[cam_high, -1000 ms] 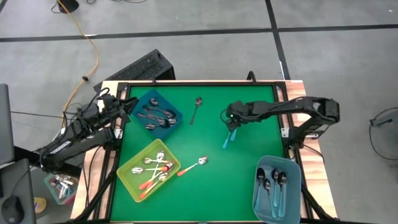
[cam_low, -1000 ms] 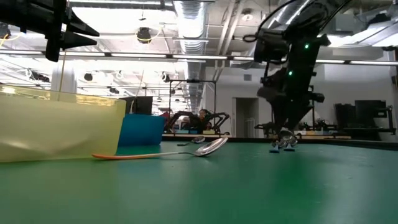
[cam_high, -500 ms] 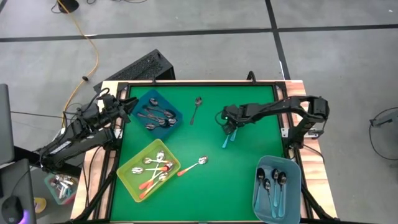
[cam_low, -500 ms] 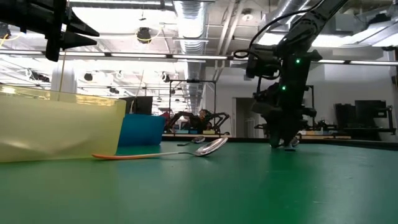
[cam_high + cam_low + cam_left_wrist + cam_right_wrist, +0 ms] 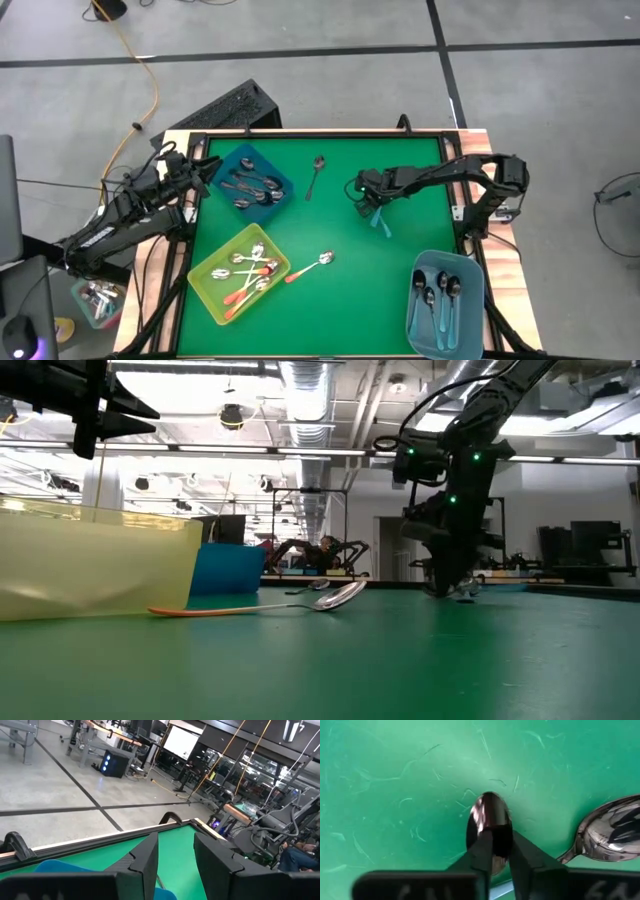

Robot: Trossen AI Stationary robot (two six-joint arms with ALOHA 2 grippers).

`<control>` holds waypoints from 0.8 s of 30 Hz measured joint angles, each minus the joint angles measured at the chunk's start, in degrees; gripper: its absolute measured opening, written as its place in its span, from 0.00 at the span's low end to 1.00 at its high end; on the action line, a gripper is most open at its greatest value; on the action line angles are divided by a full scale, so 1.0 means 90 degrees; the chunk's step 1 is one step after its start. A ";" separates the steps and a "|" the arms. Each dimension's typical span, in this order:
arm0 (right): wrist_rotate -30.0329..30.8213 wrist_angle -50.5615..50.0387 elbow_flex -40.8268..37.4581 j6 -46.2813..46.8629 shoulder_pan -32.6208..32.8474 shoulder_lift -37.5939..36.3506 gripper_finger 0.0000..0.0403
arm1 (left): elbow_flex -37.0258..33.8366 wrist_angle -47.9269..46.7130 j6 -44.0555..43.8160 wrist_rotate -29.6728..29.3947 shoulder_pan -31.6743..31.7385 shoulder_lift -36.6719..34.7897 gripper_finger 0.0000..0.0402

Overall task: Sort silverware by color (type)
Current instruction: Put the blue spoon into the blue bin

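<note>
The right arm reaches in from the right edge of the green table [image 5: 400, 150], its elbow bent back over the wooden rim and its wrist pointed straight down at mid-table. The right gripper [image 5: 501, 851] has its 2 dark fingers [image 5: 481, 851] drawn narrow around a dark spoon with a teal-blue handle [image 5: 380, 222], pinching just behind the bowl, which lies against the felt. A second shiny spoon bowl [image 5: 610, 827] lies just beside it in the right wrist view; its handle colour cannot be told.

The left arm waits at the far left corner, over the table's edge beside the dark blue bin [image 5: 222, 165]. The left gripper [image 5: 175, 852] is held partly apart, with nothing between its fingers.

The dark blue bin, far left, holds several all-dark grey spoons [image 5: 252, 186]. The yellow-green bin [image 5: 205, 275], near left, holds spoons with orange-red handles [image 5: 250, 280]. The light blue bin [image 5: 416, 310], near right, holds 4 spoons with teal-blue handles [image 5: 445, 300].

Loose on the felt are 2 more: a dark grey spoon [image 5: 316, 176] far of centre, and an orange-red-handled spoon [image 5: 308, 267] just right of the yellow-green bin.
</note>
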 joint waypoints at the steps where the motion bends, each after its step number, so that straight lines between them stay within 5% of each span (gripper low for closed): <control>1: -0.0006 0.0000 0.0001 0.0010 0.0001 -0.0002 0.11 | 0.0000 -0.0002 0.0000 -0.0001 0.0001 0.0000 0.27; 6: -0.0044 0.0044 -0.0001 0.0001 0.0015 -0.0076 0.02 | 0.0000 -0.0157 0.0000 -0.0003 0.0001 0.0000 0.27; 24: -0.0059 0.0303 -0.0039 0.0268 0.0138 -0.1365 0.01 | -0.0005 -0.0367 -0.0114 -0.0010 0.0001 0.0000 0.27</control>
